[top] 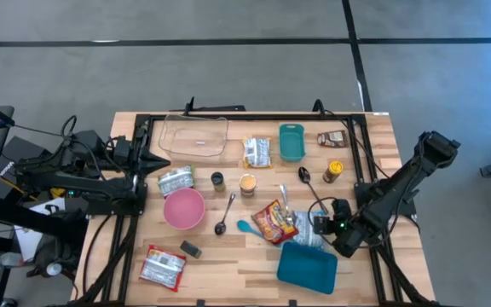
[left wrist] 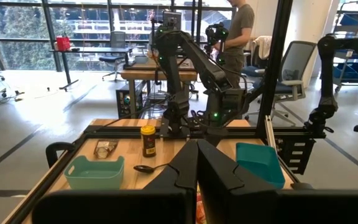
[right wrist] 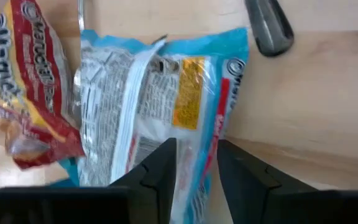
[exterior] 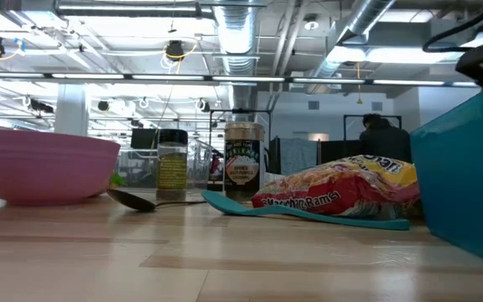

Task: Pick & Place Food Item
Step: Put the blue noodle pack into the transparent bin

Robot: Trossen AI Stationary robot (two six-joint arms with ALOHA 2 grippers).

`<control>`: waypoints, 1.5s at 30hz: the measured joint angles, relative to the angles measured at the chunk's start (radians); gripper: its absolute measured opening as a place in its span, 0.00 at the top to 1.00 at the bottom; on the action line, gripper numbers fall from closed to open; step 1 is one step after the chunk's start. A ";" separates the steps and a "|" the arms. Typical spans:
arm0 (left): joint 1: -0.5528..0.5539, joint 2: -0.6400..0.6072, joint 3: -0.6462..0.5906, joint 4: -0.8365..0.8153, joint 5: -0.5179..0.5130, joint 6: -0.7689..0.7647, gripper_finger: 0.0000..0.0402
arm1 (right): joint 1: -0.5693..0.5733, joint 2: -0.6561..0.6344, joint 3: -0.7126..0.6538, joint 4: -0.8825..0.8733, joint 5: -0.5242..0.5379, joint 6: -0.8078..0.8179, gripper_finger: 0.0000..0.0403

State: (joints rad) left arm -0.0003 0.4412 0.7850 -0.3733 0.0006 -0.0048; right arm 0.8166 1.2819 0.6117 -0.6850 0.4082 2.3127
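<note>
Right end effector [right wrist: 194,165] hangs low over the blue-and-white food packet [right wrist: 160,106], its two dark fingers [right wrist: 157,168] a little apart with the packet's lower edge between them; whether the pads already press the wrapper cannot be told. From above, this end effector [top: 324,223] sits at the right side of the tabletop [top: 228,264], just beside the red ramen packet [top: 274,222] and just above the teal bin [top: 307,266]. The blue-and-white packet lies flat on the wood, partly tucked under the red one (a metal spoon [right wrist: 79,18] rests along their shared edge). A dark handle [right wrist: 269,25] lies near the packet's far corner.

Left end effector [left wrist: 196,163] waits at the left edge of the tabletop with its fingers pressed together, holding nothing. Elsewhere stand a pink bowl [top: 183,208], a clear tray [top: 195,136], a small teal container [top: 291,141] and a spice jar [top: 334,171].
</note>
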 joint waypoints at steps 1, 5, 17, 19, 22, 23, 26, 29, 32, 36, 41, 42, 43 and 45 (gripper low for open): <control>0.000 0.000 0.000 0.000 0.000 0.000 1.00 | 0.003 -0.013 0.000 -0.010 0.000 0.000 0.73; 0.000 0.000 0.000 0.000 0.000 0.000 1.00 | 0.001 -0.041 0.000 -0.033 0.000 0.000 0.73; 0.000 0.000 0.000 0.000 0.000 0.000 1.00 | 0.000 0.060 0.000 0.076 0.002 0.007 0.73; 0.000 0.000 0.000 0.000 0.000 0.000 1.00 | 0.000 0.068 0.000 0.092 0.015 0.007 0.73; 0.000 0.000 0.000 0.000 0.000 0.000 1.00 | -0.005 0.078 0.000 0.099 0.019 0.007 0.73; 0.000 0.000 0.000 0.000 0.000 0.000 1.00 | -0.006 0.079 0.000 0.100 0.019 0.007 0.73; 0.000 0.000 0.000 0.000 0.000 0.000 1.00 | -0.012 0.079 0.000 0.100 0.020 0.007 0.73; 0.000 0.000 0.000 0.000 0.000 0.000 1.00 | -0.028 0.079 0.000 0.099 0.021 -0.003 0.74; 0.000 0.000 0.000 0.000 0.000 0.000 1.00 | -0.041 0.079 0.000 0.099 0.023 -0.008 0.76; 0.000 0.000 0.000 0.000 0.000 0.000 1.00 | -0.047 0.079 0.000 0.099 0.027 -0.016 0.83; 0.000 0.000 0.000 0.000 0.000 0.000 1.00 | -0.047 0.081 0.000 0.094 0.023 -0.017 0.95; 0.000 0.000 0.000 0.000 0.000 0.000 1.00 | -0.047 0.081 0.000 0.094 0.022 -0.017 0.97; 0.000 0.000 0.000 0.000 0.000 0.000 1.00 | -0.047 0.080 0.000 0.094 0.023 -0.018 0.99; 0.000 0.000 0.000 0.000 0.000 0.000 1.00 | -0.047 0.080 0.000 0.094 0.024 -0.019 0.99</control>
State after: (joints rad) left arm -0.0002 0.4412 0.7852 -0.3733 0.0006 -0.0048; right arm 0.7692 1.3621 0.6117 -0.5915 0.4320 2.2940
